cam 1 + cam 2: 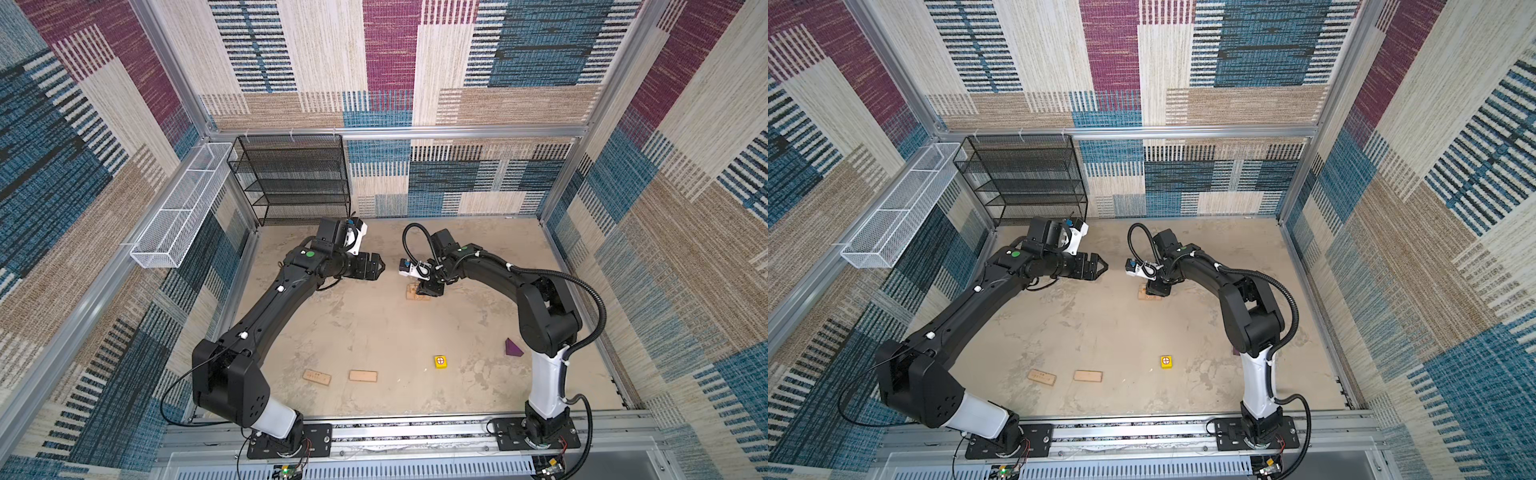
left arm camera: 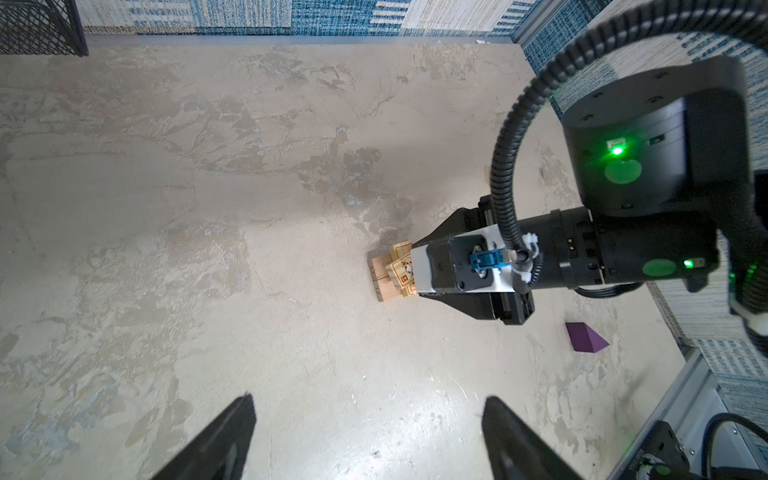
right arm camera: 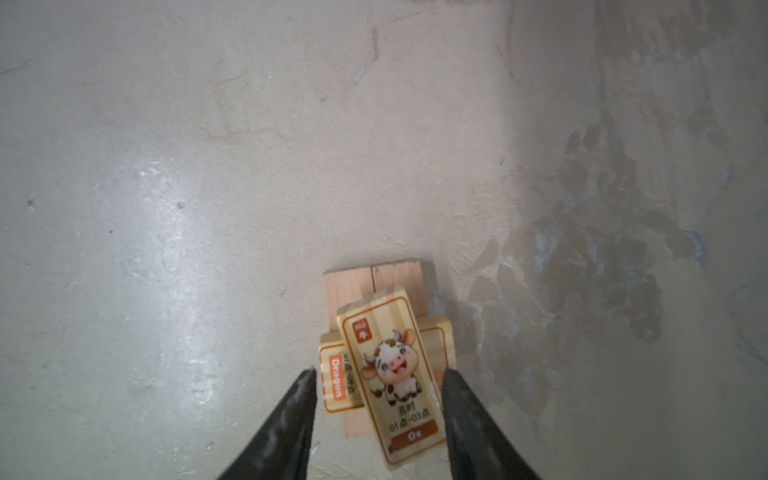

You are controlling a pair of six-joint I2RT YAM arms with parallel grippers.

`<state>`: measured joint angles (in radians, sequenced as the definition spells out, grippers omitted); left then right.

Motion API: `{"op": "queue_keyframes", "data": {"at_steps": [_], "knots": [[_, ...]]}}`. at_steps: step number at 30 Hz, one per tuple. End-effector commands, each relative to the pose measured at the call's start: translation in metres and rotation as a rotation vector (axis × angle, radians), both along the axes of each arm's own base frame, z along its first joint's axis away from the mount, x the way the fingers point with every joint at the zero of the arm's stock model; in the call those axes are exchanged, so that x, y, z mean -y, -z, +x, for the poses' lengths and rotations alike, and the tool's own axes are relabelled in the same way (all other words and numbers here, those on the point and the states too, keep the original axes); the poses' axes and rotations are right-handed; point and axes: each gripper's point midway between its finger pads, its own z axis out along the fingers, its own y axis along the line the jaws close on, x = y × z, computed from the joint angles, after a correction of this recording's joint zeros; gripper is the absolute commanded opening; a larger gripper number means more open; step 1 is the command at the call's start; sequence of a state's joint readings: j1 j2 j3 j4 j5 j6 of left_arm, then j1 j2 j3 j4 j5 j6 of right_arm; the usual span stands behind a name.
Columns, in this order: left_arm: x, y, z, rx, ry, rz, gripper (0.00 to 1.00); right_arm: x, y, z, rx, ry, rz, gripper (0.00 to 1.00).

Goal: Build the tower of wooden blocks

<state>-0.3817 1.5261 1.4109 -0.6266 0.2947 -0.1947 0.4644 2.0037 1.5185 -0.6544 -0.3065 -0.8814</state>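
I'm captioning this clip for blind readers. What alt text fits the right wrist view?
A tan wooden plank printed with a cartoon ox lies crosswise atop a tan plank labelled Dragon over plain bare wood, flanked by two black fingers, on a mottled grey table.

A stack of planks (image 1: 412, 291) sits toward the back middle of the surface (image 1: 374, 328), its top plank (image 3: 395, 382) askew across a second plank (image 3: 337, 376) that crosses two bottom planks (image 3: 374, 278) side by side. Near the front lie two lone planks (image 1: 363, 376) end to end, the cube (image 1: 441, 361) to their right, the wedge (image 1: 513, 348) farther right. A mesh rack (image 1: 291, 178) stands in the back left corner.
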Motion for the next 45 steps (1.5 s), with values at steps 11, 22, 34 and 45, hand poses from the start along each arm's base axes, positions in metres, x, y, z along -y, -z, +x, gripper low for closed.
{"op": "queue_keyframes", "data": {"at_steps": [11,22,34,45], "knots": [[-0.002,-0.006,0.001,0.014,0.010,-0.004,0.90,-0.005,0.003,0.002,-0.026,0.013,0.023,0.51],[-0.004,-0.007,0.002,0.012,0.004,-0.015,0.89,-0.005,0.002,0.005,-0.017,0.018,0.015,0.51],[-0.007,-0.009,0.003,0.015,-0.006,-0.020,0.89,-0.005,0.005,0.012,-0.015,0.041,0.006,0.51],[-0.012,-0.012,0.004,0.024,-0.018,-0.030,0.89,-0.003,0.009,0.010,-0.027,0.047,-0.003,0.48]]}}
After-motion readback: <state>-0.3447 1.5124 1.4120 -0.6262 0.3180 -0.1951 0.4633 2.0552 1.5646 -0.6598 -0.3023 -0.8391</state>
